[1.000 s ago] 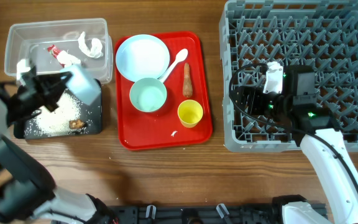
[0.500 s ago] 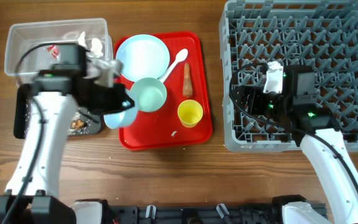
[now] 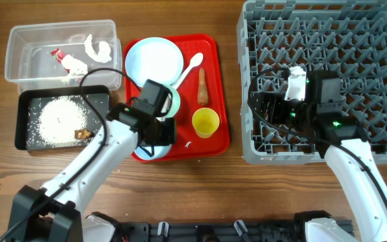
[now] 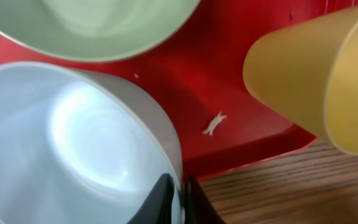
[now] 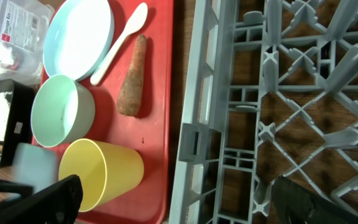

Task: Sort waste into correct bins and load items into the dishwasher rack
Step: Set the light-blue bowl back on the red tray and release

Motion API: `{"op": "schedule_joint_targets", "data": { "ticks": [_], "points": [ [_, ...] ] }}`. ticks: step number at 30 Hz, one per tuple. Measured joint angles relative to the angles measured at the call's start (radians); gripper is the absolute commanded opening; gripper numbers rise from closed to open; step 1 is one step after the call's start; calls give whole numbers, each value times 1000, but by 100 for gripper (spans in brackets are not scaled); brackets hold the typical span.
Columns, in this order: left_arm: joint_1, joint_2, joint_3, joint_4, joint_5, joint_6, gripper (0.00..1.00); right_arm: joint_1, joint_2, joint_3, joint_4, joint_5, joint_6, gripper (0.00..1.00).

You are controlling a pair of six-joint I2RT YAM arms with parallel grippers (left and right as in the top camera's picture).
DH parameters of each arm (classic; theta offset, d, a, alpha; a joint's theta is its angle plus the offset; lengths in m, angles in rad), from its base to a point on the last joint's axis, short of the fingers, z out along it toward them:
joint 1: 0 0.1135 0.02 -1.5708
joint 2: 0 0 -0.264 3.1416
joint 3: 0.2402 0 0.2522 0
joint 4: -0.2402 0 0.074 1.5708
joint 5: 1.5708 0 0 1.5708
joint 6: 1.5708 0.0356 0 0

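Note:
My left gripper [image 3: 158,136] is shut on the rim of a pale blue bowl [image 3: 146,150] at the front of the red tray [image 3: 217,144]. The left wrist view shows the fingers [image 4: 178,199] pinching that bowl [image 4: 73,143], with the second bowl [image 4: 86,25] and yellow cup [image 4: 316,74] beside it. The plate [image 3: 154,59], spoon [image 3: 192,67], carrot-like stick [image 3: 203,86] and cup [image 3: 205,122] lie on the tray. The second bowl [image 3: 176,101] is mostly hidden by my arm. My right gripper [image 3: 271,107] is open over the grey rack [image 3: 328,40].
The clear tub [image 3: 19,40] holds the wrapper [image 3: 60,55] and crumpled paper [image 3: 99,48]. The black tray [image 3: 25,138] holds rice [image 3: 59,117] and a brown lump [image 3: 81,134]. A white scrap [image 3: 187,144] lies on the red tray.
My left arm has swung right from over the black tray to the front of the red tray, carrying the pale blue bowl. The right arm has not moved.

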Motion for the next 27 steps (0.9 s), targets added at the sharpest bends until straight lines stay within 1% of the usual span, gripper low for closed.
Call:
{"op": "schedule_joint_targets", "data": {
  "ticks": [1, 3, 4, 10, 12, 13, 15, 16, 20, 23, 27],
  "points": [
    [-20, 0, -14, 11, -8, -15, 34, 0, 0, 0, 0, 0, 0, 99],
    [-35, 0, -16, 15, -19, -27, 46, 0, 0, 0, 0, 0, 0, 99],
    [-38, 0, -16, 18, -26, -37, 50, 0, 0, 0, 0, 0, 0, 99],
    [-39, 0, -16, 26, -41, -48, 59, 0, 0, 0, 0, 0, 0, 99],
    [-39, 0, -7, 23, -41, -48, 64, 0, 0, 0, 0, 0, 0, 99],
    [-39, 0, 8, 23, -41, -48, 69, 0, 0, 0, 0, 0, 0, 99],
    [-39, 0, 44, 33, -42, -45, 73, 0, 0, 0, 0, 0, 0, 99],
    [-39, 0, 72, 52, -42, -47, 74, 0, 0, 0, 0, 0, 0, 99],
    [-39, 0, 142, 172, -44, -48, 74, 0, 0, 0, 0, 0, 0, 99],
    [-39, 2, 148, 212, -44, -47, 74, 0, 0, 0, 0, 0, 0, 99],
    [-40, 40, 148, 216, -44, -45, 72, 0, 0, 0, 0, 0, 0, 99]
  ]
}}
